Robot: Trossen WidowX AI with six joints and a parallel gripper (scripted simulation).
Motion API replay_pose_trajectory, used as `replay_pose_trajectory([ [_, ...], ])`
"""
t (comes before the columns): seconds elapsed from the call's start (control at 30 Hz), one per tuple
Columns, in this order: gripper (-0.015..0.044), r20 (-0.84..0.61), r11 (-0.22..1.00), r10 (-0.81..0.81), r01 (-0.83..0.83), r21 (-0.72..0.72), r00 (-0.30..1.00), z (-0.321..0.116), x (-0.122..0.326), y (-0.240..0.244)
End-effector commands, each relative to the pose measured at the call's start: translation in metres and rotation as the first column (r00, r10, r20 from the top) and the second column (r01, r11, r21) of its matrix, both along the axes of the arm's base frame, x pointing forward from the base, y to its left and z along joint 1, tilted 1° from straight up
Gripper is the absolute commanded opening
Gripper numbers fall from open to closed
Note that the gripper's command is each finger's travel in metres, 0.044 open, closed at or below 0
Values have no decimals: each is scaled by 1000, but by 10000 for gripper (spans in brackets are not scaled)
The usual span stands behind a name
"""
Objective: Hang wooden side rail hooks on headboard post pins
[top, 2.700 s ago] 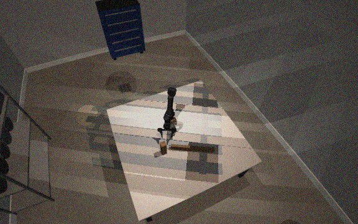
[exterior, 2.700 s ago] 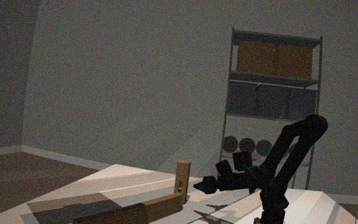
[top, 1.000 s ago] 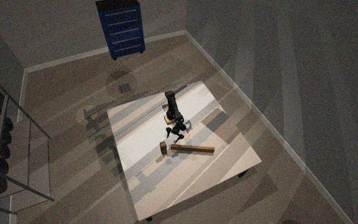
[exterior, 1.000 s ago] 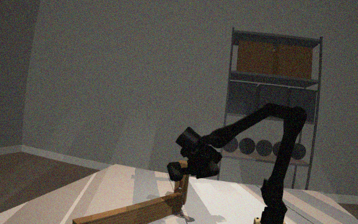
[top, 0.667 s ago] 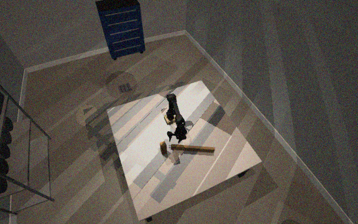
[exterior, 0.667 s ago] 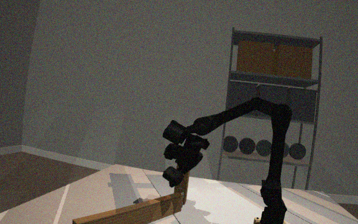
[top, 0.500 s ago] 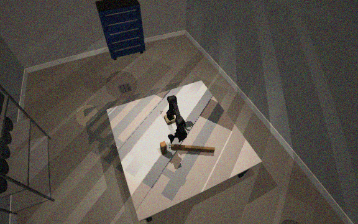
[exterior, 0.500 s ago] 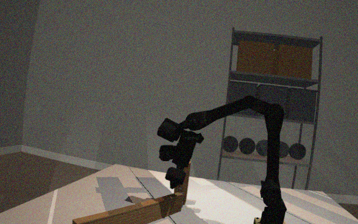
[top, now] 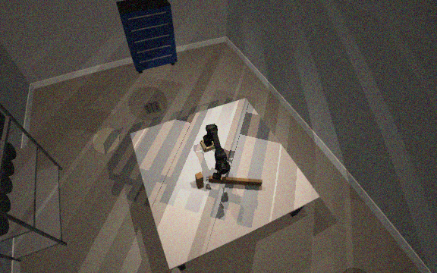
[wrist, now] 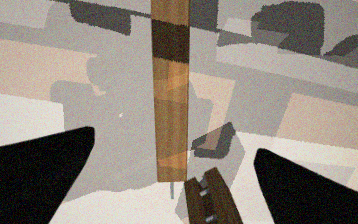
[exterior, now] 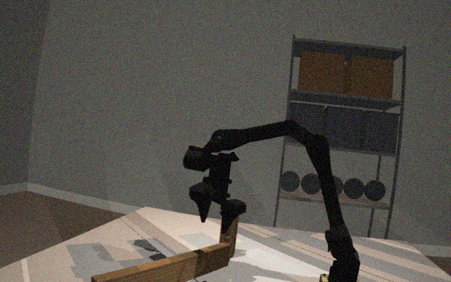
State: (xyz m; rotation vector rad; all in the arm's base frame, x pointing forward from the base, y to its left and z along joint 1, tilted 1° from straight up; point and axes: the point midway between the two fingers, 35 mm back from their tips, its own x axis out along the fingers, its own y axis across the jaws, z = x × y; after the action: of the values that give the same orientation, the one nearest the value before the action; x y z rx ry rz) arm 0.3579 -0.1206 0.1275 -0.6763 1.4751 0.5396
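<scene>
The wooden side rail [top: 241, 182] [exterior: 163, 268] [wrist: 171, 125] lies on the table. One thin grey hook [wrist: 172, 190] shows at its near end in the wrist view; the second is not distinguishable. The headboard post [top: 199, 181] [exterior: 233, 235] [wrist: 227, 202] stands upright beside that end. Two pins show in its slot, one pin [wrist: 203, 192] and another pin [wrist: 209, 219]. The hook is outside the slot, separated from the post. My gripper [exterior: 214, 226] [wrist: 176, 146] is open and empty, pointing down above the rail near its hook end, with the rail between the fingers as seen from the wrist.
The table [top: 180, 243] carries the arm's base [top: 207, 146] behind the rail and post. Strong striped shadows cross the table top. A blue drawer cabinet [top: 152, 38] and a shelving rack [exterior: 344, 98] stand away from the table.
</scene>
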Motion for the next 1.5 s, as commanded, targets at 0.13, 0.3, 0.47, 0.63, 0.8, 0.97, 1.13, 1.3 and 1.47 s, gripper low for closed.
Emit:
replay_pose_trajectory([
  [0.13, 440, -20, 988, 142, -141, 65, 990, 4, 4, 4],
  [0.3, 440, -20, 988, 142, -141, 65, 990, -18, 5, 3],
  [0.47, 440, -20, 988, 142, -141, 65, 990, -31, 5, 3],
  [0.63, 440, -20, 988, 142, -141, 65, 990, -45, 5, 3],
  [0.8, 440, -20, 988, 142, -141, 65, 990, -48, 5, 3],
  [0.97, 440, -20, 988, 142, -140, 65, 990, -56, 6, 3],
  [1.13, 440, -20, 988, 142, -140, 65, 990, -64, 7, 3],
  [1.3, 440, -20, 988, 142, -140, 65, 990, -72, 7, 3],
  [1.47, 440, -20, 988, 142, -141, 65, 990, -80, 7, 3],
])
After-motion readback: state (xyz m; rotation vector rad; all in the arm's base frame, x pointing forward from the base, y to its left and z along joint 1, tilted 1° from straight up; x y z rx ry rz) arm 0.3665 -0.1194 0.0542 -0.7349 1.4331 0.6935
